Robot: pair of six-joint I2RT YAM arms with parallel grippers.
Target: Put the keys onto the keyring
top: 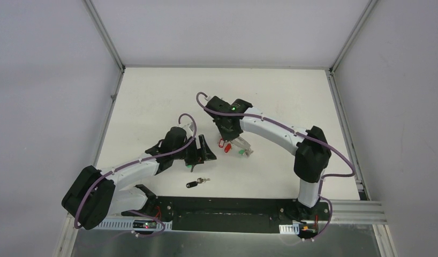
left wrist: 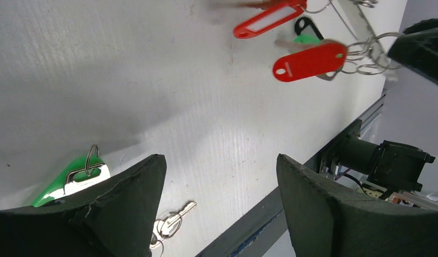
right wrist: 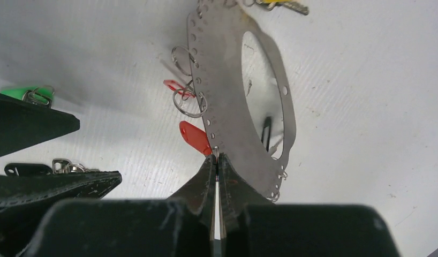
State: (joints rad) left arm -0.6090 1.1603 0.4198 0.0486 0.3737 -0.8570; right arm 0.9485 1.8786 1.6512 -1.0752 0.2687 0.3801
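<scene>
Top view: black key [top: 196, 183] flat on the desk by its near edge, just in front of the left claw [top: 198, 156], blade pointing toward the right arm's side. Left arm is nearer. Right claw [top: 237, 143] mid-desk, close beside it

Left wrist: jaws wide, nothing between. Green key [left wrist: 72, 179] just beside one finger, outside the gap

Right wrist: jaws pinched shut on the rim of the keyring [right wrist: 222, 69], which stretches away from them

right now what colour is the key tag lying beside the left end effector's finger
Bright green. The key tag shows best in the left wrist view.
</scene>
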